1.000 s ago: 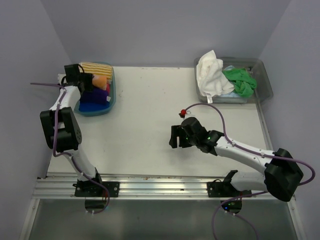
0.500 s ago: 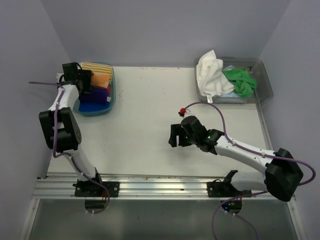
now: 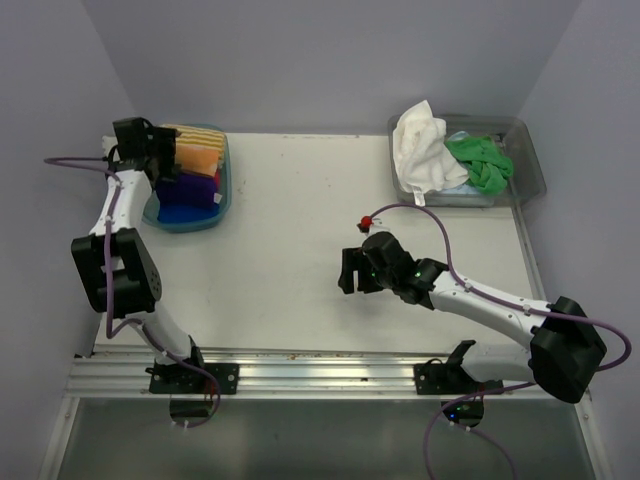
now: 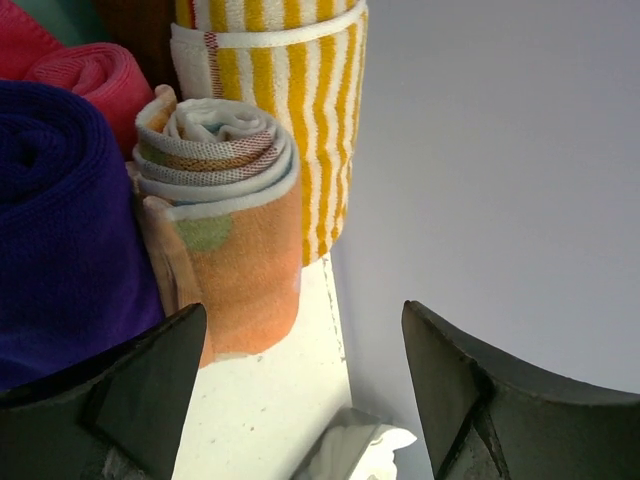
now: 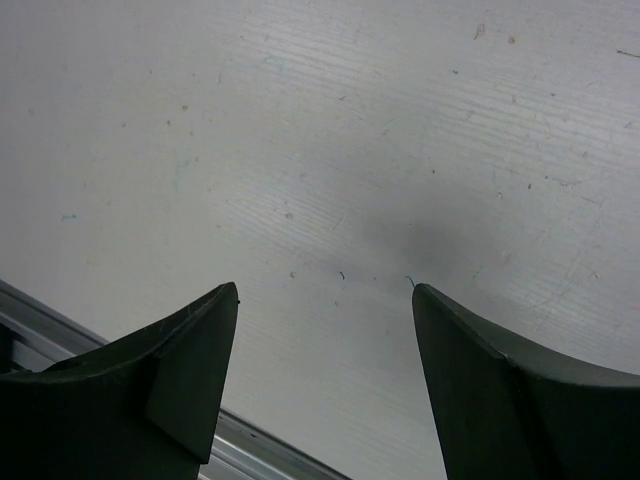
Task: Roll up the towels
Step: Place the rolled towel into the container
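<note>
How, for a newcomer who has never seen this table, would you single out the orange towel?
Find the blue tub at the table's far left corner. Among its rolled towels, the orange towel sits between the striped roll and the purple one; it alone is orange.

A blue tub [image 3: 224, 195] sits at the upper left of the desk [image 3: 290, 200]. It is packed with a striped towel [image 3: 188, 133], an orange towel [image 3: 200, 160], a purple towel [image 3: 198, 186] and a blue towel [image 3: 185, 212], all rolled. The left tool [image 3: 168, 158] is at the tub's left rim, just beside the orange towel. At the upper right, a clear tub [image 3: 530, 178] holds a crumpled white towel [image 3: 420, 150] and a green towel [image 3: 482, 162]. The right tool [image 3: 350, 272] hangs over the desk at mid-frame.
</note>
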`<state>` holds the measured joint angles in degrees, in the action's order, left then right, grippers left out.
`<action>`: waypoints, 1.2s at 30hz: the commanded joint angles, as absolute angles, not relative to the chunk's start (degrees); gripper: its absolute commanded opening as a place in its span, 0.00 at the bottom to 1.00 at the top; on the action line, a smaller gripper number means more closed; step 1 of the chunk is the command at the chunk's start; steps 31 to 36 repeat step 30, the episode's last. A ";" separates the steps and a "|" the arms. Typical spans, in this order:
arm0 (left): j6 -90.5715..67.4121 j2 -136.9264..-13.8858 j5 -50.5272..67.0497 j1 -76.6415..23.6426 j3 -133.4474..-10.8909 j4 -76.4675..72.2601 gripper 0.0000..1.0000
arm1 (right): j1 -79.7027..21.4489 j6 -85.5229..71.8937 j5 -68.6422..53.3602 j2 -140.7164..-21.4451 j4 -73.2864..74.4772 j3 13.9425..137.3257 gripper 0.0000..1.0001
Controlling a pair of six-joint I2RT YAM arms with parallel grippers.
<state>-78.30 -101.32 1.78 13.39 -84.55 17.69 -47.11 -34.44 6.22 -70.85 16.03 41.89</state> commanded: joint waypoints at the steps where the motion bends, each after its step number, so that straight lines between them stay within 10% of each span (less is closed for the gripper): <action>1: -76.47 -97.39 2.72 14.15 -84.38 16.79 0.83 | -46.76 -33.31 8.08 -69.26 16.87 44.30 0.74; 15: -45.48 -81.22 10.29 2.56 -79.36 17.92 0.86 | -46.76 -40.25 37.60 -62.84 34.62 49.21 0.95; 36: -23.56 -63.47 15.46 -15.03 -65.41 31.20 0.90 | -46.76 -42.27 49.83 -51.16 46.49 47.38 0.95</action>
